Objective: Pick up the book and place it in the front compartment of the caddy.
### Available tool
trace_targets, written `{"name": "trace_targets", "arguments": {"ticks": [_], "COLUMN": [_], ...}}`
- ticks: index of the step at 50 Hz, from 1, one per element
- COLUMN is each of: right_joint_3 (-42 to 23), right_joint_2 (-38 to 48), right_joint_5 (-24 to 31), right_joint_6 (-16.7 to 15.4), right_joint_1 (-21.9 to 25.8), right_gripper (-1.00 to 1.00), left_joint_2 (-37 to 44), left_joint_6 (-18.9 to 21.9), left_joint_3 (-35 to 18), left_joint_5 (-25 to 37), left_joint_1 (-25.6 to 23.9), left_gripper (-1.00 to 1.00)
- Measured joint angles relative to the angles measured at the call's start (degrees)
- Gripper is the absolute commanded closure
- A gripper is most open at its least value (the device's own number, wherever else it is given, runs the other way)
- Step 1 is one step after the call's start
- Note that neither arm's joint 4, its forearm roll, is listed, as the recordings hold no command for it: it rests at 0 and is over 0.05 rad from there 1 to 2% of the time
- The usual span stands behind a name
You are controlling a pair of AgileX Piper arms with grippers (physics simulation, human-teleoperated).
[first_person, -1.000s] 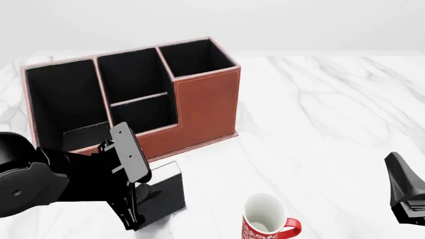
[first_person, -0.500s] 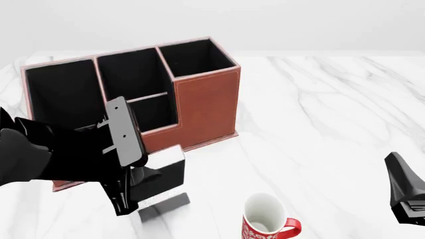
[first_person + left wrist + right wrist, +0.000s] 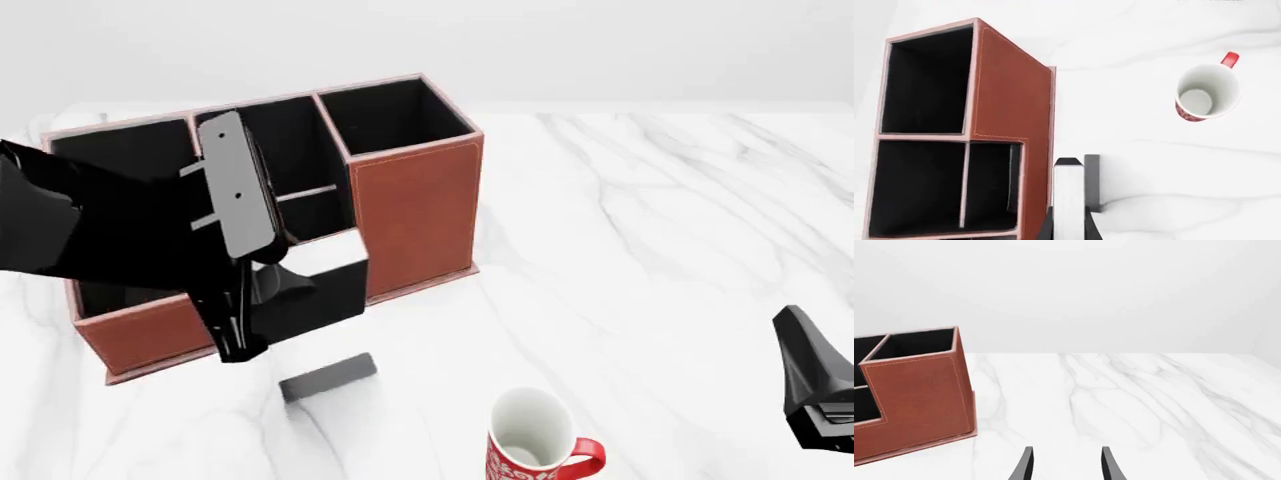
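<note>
Your left tool (image 3: 1069, 227) is clamped on the book (image 3: 318, 285), white page edge up, holding it clear above the desk (image 3: 641, 230). Just beyond the book stands the caddy (image 3: 414, 205), its stepped front wall right beside it. The mug (image 3: 534, 440) sits on the desk near the tool. Your right tool (image 3: 1065, 465) hangs well apart, fingers spread, gripping nothing.

Blk book (image 3: 318, 287), red-brwn caddy (image 3: 416, 205)
</note>
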Motion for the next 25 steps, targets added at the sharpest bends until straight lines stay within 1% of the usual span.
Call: {"name": "trace_targets", "arguments": {"ticks": [16, 25], "right_joint_3": [0.00, 0.00], "right_joint_2": [0.00, 0.00], "right_joint_5": [0.00, 0.00], "right_joint_6": [0.00, 0.00], "right_joint_1": [0.00, 0.01], "right_gripper": [-1.00, -1.00], "left_joint_2": [0.39, 1.53], "left_joint_6": [6.98, 10.90], "left_joint_3": [-4.40, -7.01], "left_joint_5": [0.40, -0.65], "left_joint_1": [5.06, 7.47], "left_gripper": [1.00, 1.00]}}
